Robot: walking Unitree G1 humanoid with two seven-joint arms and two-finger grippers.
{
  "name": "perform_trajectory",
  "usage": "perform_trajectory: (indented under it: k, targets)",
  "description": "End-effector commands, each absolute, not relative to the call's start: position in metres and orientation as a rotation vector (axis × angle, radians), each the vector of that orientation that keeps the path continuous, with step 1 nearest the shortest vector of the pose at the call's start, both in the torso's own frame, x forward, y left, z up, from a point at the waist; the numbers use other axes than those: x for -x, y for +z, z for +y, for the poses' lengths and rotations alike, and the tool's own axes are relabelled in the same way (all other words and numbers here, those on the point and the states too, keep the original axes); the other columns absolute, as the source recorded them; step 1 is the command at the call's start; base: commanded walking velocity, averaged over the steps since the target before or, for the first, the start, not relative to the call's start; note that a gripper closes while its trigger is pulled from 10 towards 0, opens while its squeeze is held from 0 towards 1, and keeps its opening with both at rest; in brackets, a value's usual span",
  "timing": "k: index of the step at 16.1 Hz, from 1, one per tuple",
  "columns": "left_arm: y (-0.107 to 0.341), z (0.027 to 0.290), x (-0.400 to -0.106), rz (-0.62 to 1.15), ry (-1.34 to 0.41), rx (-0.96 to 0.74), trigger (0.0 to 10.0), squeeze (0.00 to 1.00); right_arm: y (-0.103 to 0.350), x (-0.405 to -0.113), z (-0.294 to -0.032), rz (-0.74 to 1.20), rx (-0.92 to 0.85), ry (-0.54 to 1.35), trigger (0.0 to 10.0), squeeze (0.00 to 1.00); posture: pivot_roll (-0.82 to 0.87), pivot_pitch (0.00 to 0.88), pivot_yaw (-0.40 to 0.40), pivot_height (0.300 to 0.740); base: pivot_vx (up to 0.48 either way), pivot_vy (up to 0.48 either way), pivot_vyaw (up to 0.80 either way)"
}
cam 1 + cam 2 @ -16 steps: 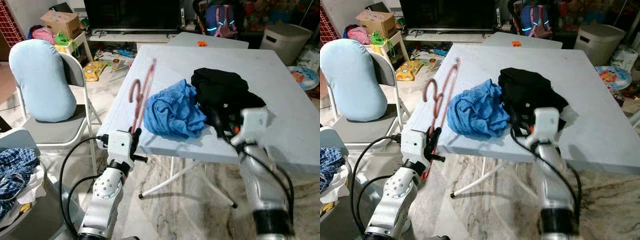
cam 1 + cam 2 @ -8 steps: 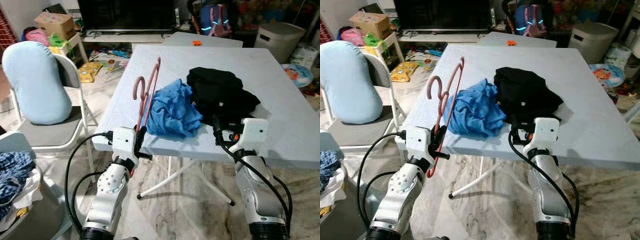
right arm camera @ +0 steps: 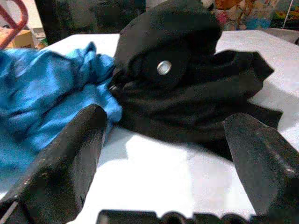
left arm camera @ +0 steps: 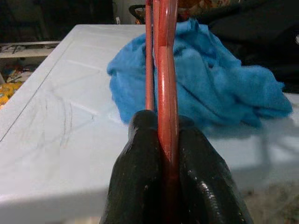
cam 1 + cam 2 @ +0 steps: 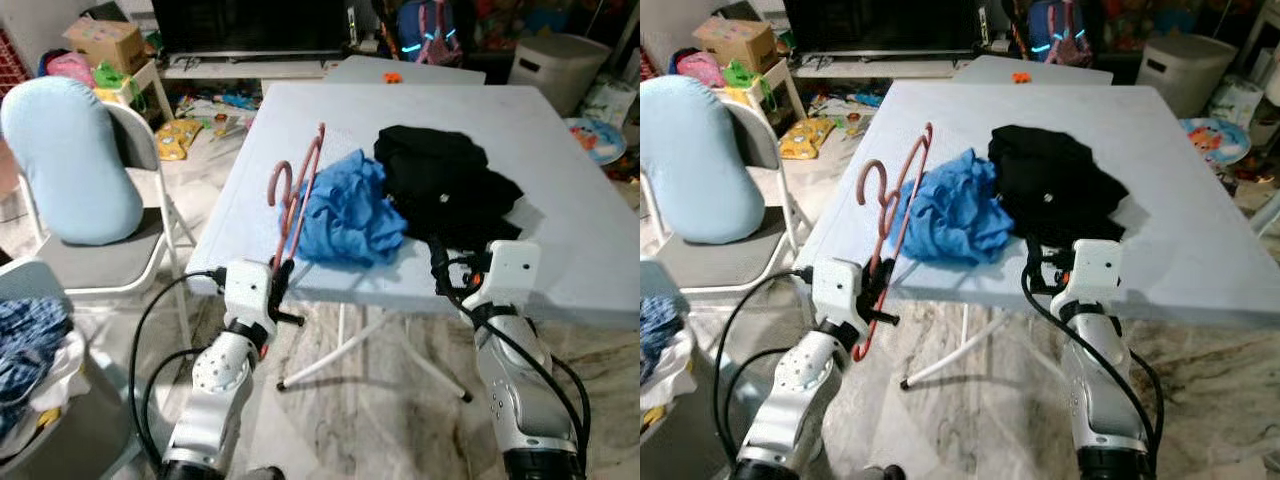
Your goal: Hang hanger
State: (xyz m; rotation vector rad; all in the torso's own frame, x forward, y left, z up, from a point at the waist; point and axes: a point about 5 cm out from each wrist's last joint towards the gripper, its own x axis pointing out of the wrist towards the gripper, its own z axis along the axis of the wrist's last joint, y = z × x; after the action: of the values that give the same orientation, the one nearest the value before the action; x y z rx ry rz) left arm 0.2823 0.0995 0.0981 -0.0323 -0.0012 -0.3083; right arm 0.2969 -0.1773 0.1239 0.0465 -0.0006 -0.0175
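L gripper (image 5: 279,279) pinches pink hanger (image 5: 296,192) at table (image 5: 600,250) edge; R gripper (image 3: 168,163) spread nr black garment (image 5: 445,180).

— Where are your head cameras looking from?

— High and angled down at the pale surface (image 5: 560,190). Both eyes share the whole scene, the right eye's picture shifted slightly sideways.

— And your left wrist view?

— It sits low at the surface's near edge, very close along the left claw (image 4: 168,172), facing the blue cloth (image 4: 210,79).

— The right wrist?

— Also low and close, looking between the right claw (image 3: 168,154) fingers at the black garment (image 3: 196,88). Both wrist views share that blue cloth.
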Motion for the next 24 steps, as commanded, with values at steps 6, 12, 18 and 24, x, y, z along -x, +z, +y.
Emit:
perform_trajectory:
  k: [6,12,18,24]
  targets:
    - [0.098,0.098,-0.284,0.004,-0.325,0.018,10.0,0.0,0.12,-0.293,-0.184,0.028,-0.063,-0.047,10.0,1.0,-0.08,0.0,0.049,0.74,-0.384,0.0,0.0]
    - [0.098,0.097,-0.285,0.003,-0.332,0.02,10.0,0.0,0.12,-0.295,-0.188,0.036,-0.013,-0.037,10.0,1.0,-0.07,0.0,0.047,0.74,-0.26,0.0,0.0]
    - [0.094,0.1,-0.287,0.029,-0.334,0.02,10.0,0.0,0.117,-0.297,-0.222,0.067,0.063,-0.071,10.0,1.0,-0.08,0.018,0.055,0.74,0.0,0.0,0.0]
    - [0.073,0.093,-0.289,0.207,-0.522,-0.038,10.0,0.0,0.117,-0.301,-0.201,0.068,0.258,0.218,10.0,0.0,-0.08,0.029,0.051,0.74,0.0,0.0,0.0]
